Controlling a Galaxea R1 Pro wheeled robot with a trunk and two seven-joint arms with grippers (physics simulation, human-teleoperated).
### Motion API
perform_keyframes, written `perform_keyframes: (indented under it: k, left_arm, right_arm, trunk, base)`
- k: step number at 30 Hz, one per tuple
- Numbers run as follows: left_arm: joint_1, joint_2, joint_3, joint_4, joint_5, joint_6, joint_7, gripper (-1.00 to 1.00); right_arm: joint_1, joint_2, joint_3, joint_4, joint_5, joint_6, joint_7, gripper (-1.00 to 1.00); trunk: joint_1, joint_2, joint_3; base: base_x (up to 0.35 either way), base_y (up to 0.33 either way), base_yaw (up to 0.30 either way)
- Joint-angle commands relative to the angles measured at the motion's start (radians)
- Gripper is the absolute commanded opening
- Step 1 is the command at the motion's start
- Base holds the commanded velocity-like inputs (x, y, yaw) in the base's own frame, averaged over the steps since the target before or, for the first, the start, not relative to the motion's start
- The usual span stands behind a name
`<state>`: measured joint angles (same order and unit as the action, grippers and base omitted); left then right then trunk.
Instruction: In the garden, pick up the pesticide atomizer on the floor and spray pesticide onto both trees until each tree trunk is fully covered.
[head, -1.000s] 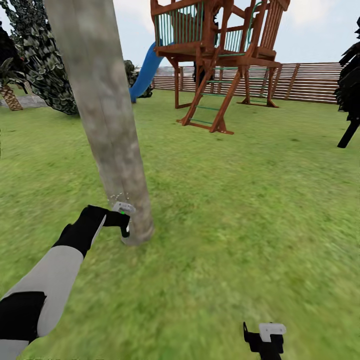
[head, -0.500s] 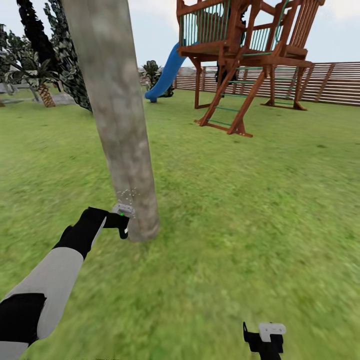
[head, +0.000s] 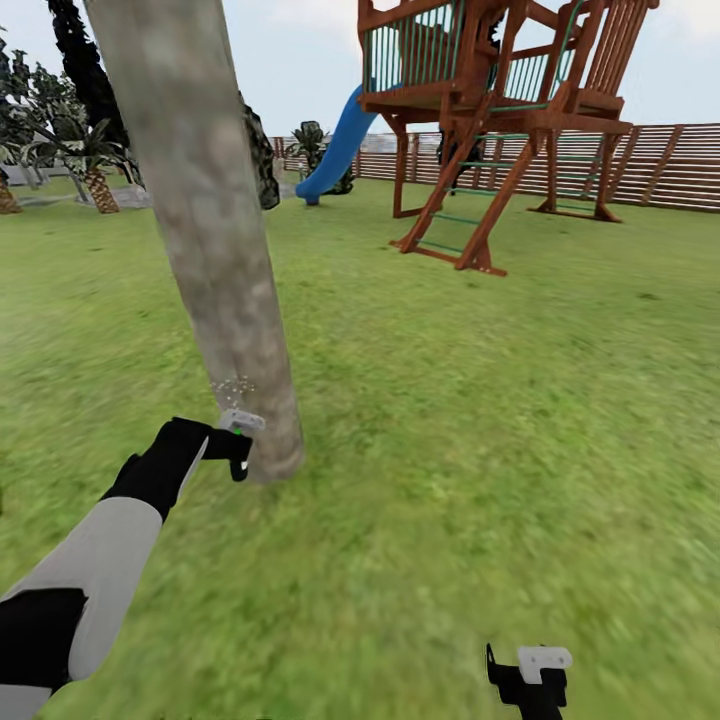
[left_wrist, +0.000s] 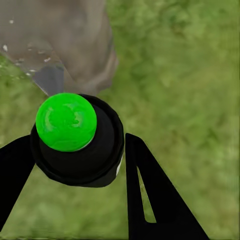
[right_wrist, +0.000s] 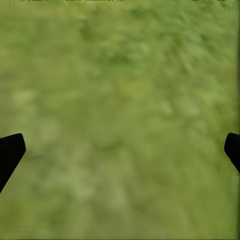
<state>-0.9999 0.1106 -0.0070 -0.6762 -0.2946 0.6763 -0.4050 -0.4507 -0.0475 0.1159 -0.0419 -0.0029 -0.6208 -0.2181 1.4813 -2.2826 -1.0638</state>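
A thick, leaning pale grey-brown tree trunk (head: 215, 260) rises from the lawn at the head view's left. My left gripper (head: 236, 447) is shut on the pesticide atomizer (head: 243, 422), held right beside the trunk's base. A small cloud of whitish pesticide specks (head: 232, 386) hangs just above the nozzle, against the bark. In the left wrist view the atomizer's green cap (left_wrist: 66, 121) and black body (left_wrist: 80, 155) sit inside my left gripper (left_wrist: 77, 145), with the trunk (left_wrist: 60, 40) close behind. My right gripper (head: 530, 678) is low at the front, open and empty, over grass (right_wrist: 120, 150).
A brown wooden play tower (head: 490, 110) with a blue slide (head: 335, 150) stands far ahead to the right. A slatted wooden fence (head: 660, 165) runs behind it. Dark trees and palms (head: 75, 130) stand far left. Open lawn (head: 480, 420) spreads to the right of the trunk.
The whole view has shifted as the camera moved, so the trunk now sits slightly further left. My left gripper stays at the trunk's base with the atomizer. The right gripper has not moved.
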Motion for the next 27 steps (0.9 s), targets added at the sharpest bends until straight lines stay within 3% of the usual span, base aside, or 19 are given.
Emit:
perform_keyframes:
  k: [1, 11, 27]
  left_arm:
    - [0.001, 0.001, -0.001, -0.001, -0.007, 0.003, 0.000, -1.00]
    - [0.008, -0.012, 0.000, -0.001, 0.001, 0.003, 0.011, -1.00]
    - [0.011, -0.009, 0.004, 0.001, 0.002, 0.003, 0.011, -1.00]
  right_arm:
    - [0.000, 0.000, 0.008, 0.000, 0.000, 0.000, -0.007, 1.00]
    - [0.000, 0.000, 0.008, 0.000, 0.000, 0.000, -0.007, 1.00]
    - [0.000, 0.000, 0.008, 0.000, 0.000, 0.000, -0.007, 1.00]
  trunk:
    - [0.000, 0.000, -0.001]
    - [0.000, 0.000, -0.001]
    - [0.000, 0.000, -0.001]
  base:
    - [0.000, -0.273, 0.225]
    - [0.066, -0.273, 0.254]
    - [0.096, -0.273, 0.031]
